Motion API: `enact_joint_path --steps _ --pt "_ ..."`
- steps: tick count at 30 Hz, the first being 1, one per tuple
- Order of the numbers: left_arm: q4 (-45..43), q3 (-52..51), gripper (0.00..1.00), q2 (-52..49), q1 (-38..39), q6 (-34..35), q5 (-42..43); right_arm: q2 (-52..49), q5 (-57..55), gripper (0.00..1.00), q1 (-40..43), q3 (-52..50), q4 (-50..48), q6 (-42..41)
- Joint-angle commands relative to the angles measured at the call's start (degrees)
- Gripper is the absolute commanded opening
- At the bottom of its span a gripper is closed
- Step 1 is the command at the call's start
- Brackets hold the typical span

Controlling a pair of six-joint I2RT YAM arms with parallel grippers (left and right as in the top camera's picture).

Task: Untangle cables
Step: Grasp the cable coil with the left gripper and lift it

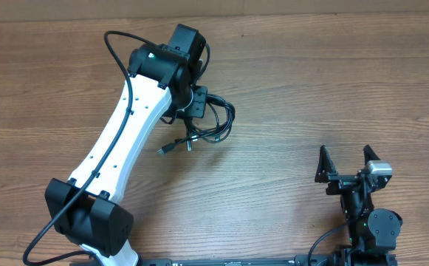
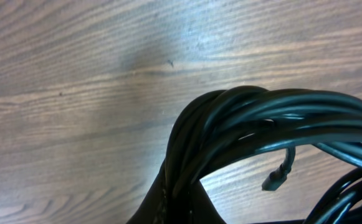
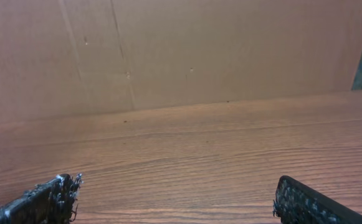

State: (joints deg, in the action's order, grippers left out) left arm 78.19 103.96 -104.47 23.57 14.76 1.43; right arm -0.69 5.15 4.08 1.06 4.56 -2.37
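The cables [image 1: 220,122] hang as one bundle of thin black loops above the wooden table [image 1: 310,81], left of centre. Two plug ends [image 1: 164,149] stick out toward the lower left. My left gripper [image 1: 196,103] is shut on the bundle's left side. In the left wrist view the looped cables [image 2: 261,112] rise out of the closed left gripper [image 2: 181,208], and one small plug [image 2: 275,181] dangles under the arch. My right gripper [image 1: 345,155] stands open near the table's front right, far from the cables, with nothing between its fingers [image 3: 53,199].
A brown cardboard wall [image 3: 181,50] stands behind the far table edge. The left arm's white link [image 1: 118,155] slants across the left half of the table, with its own thick black wire [image 1: 114,52] looping above it.
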Motion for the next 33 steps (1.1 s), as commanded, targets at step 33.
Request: enact_joint_path --steps 33 --pt "7.2 -0.4 0.05 1.7 2.4 37.7 10.2 0.5 36.0 1.0 -0.3 -0.6 -5.8 -57.8"
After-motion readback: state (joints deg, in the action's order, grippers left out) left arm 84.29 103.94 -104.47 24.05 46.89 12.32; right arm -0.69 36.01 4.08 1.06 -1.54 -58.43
